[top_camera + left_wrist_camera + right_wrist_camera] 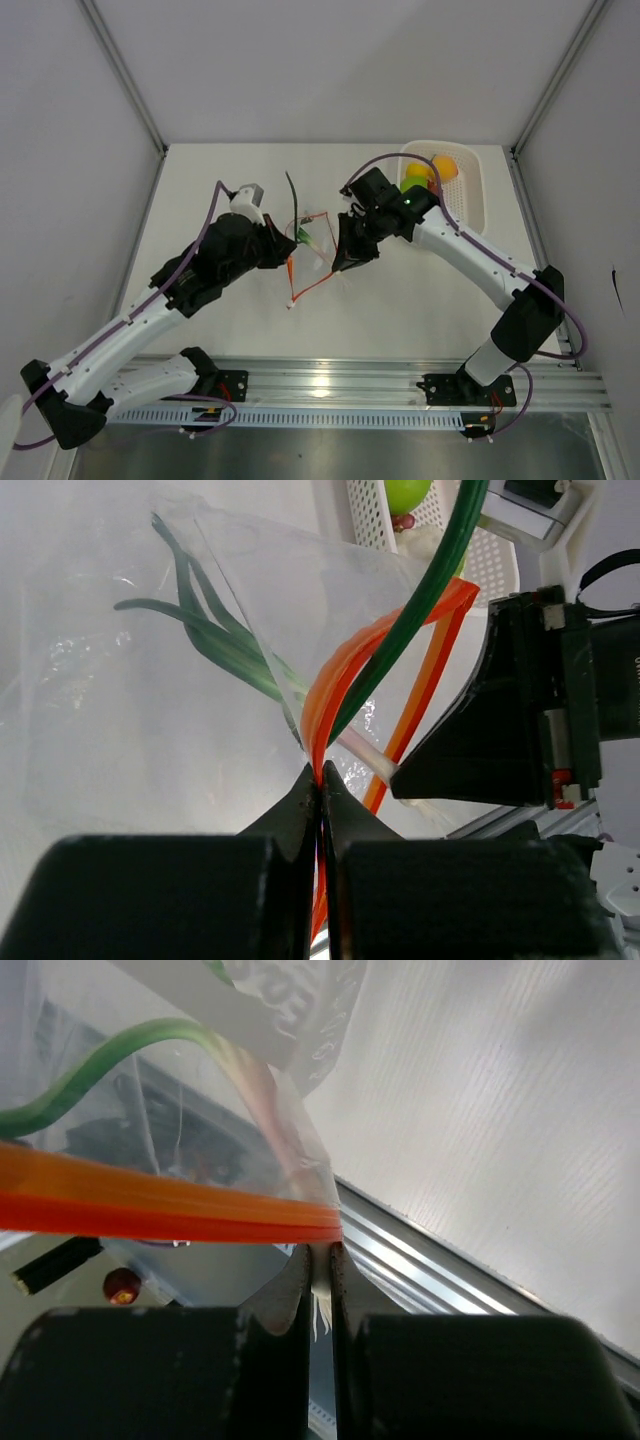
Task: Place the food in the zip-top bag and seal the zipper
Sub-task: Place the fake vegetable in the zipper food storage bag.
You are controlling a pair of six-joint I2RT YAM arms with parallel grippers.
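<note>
The clear zip-top bag [312,250] hangs between my two grippers above the table, its mouth spread. My left gripper [321,780] is shut on the red-orange zipper [345,670] partway along one side. On the other side of the zipper [170,1210], my right gripper [320,1258] is shut on the white root end of a long green stalk [440,570]. That stalk crosses the bag's mouth and sticks out on the far side [292,195]. More green stalks [215,640] lie inside the bag. A green apple [405,492] and an orange-yellow fruit [445,165] sit in the basket.
A white perforated basket [478,190] stands at the back right, close behind my right arm. White walls close in the table on three sides. An aluminium rail [330,385] runs along the near edge.
</note>
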